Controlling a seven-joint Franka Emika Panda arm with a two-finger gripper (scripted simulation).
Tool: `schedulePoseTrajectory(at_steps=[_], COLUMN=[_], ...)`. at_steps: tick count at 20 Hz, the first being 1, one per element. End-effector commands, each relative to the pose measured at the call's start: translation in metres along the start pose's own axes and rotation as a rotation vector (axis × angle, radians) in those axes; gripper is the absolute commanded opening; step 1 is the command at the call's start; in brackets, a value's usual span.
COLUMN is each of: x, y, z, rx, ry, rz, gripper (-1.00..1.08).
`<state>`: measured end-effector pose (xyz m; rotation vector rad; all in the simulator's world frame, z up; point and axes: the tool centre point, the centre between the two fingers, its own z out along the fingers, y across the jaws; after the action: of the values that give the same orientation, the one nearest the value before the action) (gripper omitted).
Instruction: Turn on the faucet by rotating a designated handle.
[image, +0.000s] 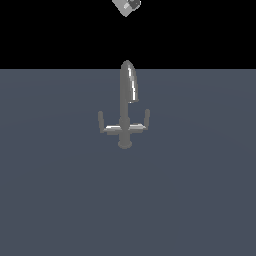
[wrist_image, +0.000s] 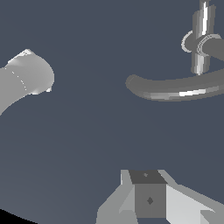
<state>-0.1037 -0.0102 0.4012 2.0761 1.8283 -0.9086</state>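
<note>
Exterior view: faucet (image: 126, 107) stands mid-floor, spout upright, round base toward the near side.
Handle: left arm of the crossbar (image: 104, 125) in the exterior view, peg upright; nothing touches it.
Twin lever: right arm (image: 143, 121), same build.
Gripper: only a scrap shows at the top edge (image: 127, 5), well above the spout; open or closed, cannot tell.
Progress: judged not started; approach, contact and turn all remain.
Count: one faucet, two levers, one gripper.
Floor: plain grey-blue (image: 200, 200).

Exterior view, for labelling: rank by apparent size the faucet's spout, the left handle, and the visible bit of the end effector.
1. Spout, clearly largest.
2. Handle and end effector: look alike; the end effector is cropped, so unranked.
</note>
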Motion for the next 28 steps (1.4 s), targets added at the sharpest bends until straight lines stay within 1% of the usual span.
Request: schedulePoseTrajectory(at_steps=[1, 8, 15, 22, 28], x=[0.006, 0.023, 0.044, 0.066, 0.087], y=[0.009, 0.033, 0.057, 0.079, 0.097], z=[0.001, 0.006, 0.011, 0.017, 0.023], rx=[0.004, 0.024, 0.059, 0.107, 0.160], ry=[-0.036, -0.134, -0.231, -0.328, -0.409], rz=[-0.079, -0.295, -0.509, -0.720, -0.898], gripper=[-1.00, -1.00, -1.00, -1.00, -1.00])
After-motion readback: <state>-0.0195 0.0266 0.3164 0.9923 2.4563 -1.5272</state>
